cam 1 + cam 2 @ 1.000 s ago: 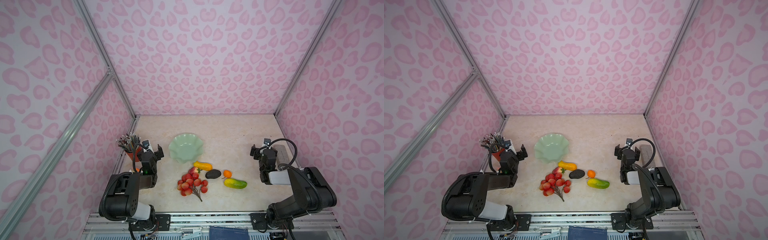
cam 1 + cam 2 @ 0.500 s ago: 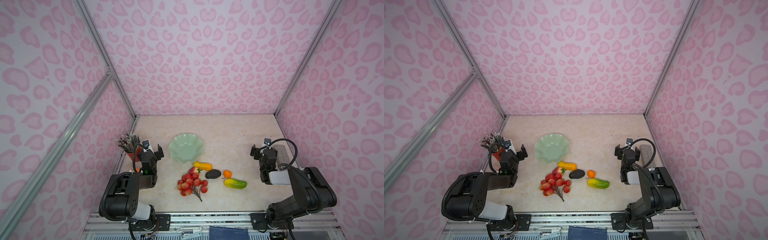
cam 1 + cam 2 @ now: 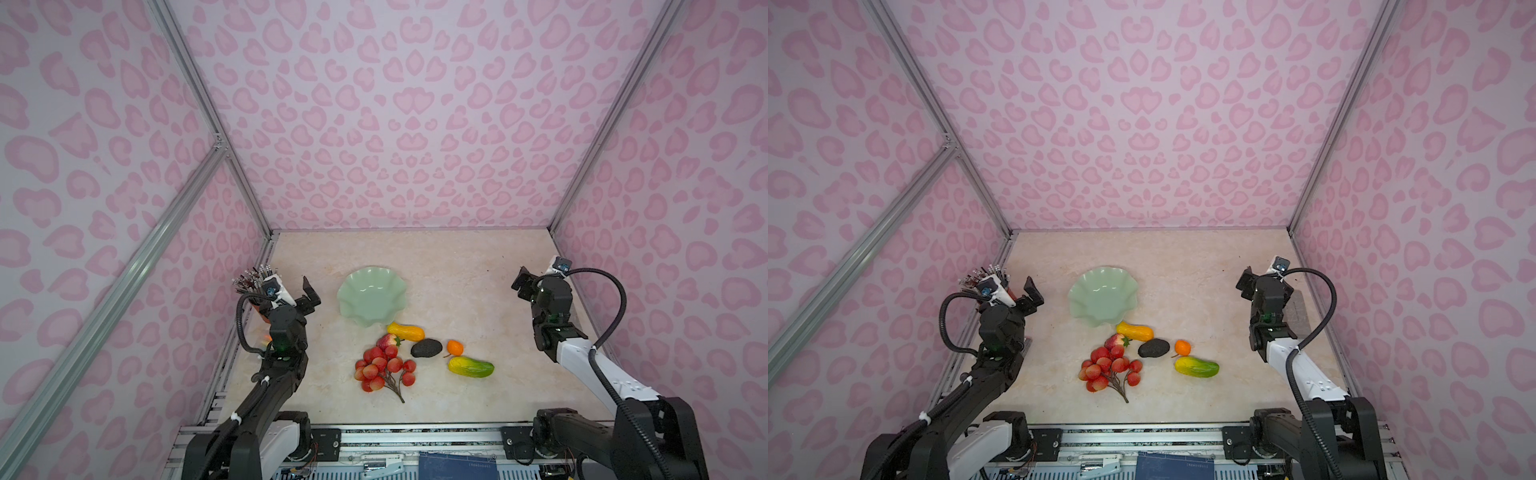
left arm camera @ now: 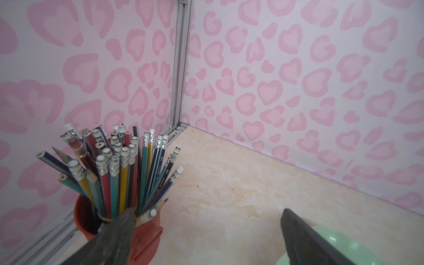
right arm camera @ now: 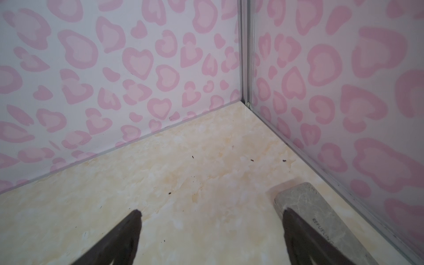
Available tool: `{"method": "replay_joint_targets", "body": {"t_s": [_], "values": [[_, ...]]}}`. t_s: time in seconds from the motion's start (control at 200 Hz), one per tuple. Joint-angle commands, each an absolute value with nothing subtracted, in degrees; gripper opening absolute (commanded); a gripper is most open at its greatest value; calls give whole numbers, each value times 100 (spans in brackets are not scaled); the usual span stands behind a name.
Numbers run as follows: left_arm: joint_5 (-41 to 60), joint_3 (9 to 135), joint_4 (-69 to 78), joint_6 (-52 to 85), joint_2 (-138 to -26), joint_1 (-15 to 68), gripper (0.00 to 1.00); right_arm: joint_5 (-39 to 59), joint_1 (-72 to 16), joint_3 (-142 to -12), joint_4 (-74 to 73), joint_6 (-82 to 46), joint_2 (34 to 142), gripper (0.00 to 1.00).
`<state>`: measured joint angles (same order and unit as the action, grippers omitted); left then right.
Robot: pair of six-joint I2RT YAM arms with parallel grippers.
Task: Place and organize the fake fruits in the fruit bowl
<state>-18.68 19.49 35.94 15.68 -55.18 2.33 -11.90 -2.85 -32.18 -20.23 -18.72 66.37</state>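
With my left hand (image 3: 311, 293) and right hand (image 3: 523, 284) both spread empty by the counter's side edges, the fruit bowl (image 3: 371, 297) bare mid-counter and the fake fruits (image 3: 382, 368) clustered just nearer the front edge, I'd next reach for one fruit.

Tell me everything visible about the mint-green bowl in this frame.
The fruit bowl is a pale mint-green shallow dish with a wavy scalloped rim, glossy like glazed ceramic or plastic. It sits upright and empty on the marbled table, left of centre in both top views. The yellow-orange oblong lies at its near rim, seemingly touching; nothing else touches it. The left wrist view shows only a sliver.
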Motion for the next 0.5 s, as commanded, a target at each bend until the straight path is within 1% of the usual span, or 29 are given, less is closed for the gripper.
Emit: {"method": "replay_joint_targets", "body": {"t_s": [0.0, 0.08, 0.165, 0.35, 0.41, 0.495], "values": [[-1318, 2176, 2394, 2348, -4947, 229, 99, -23, -544, -3512, -749, -2132, 6476, 88], [-1233, 2186, 1991, 2555, -4513, 228, 99, -93, -1051, -3958, 316, -1963, 6495, 88], [-1170, 2042, 1994, 2681, -4157, 229, 99, 85, -1582, -4251, 1118, -1907, 6699, 84], [-873, 2287, 1699, 2789, -4066, 227, 99, 723, -2495, -4240, 1806, -2235, 7193, 78], [-616, 2386, 1638, 2726, -4117, 228, 99, 701, -2737, -4236, 2064, -2255, 7316, 76], [-413, 2490, 1555, 2694, -4182, 224, 98, 485, -3065, -4129, 2388, -2311, 7290, 77]]}}
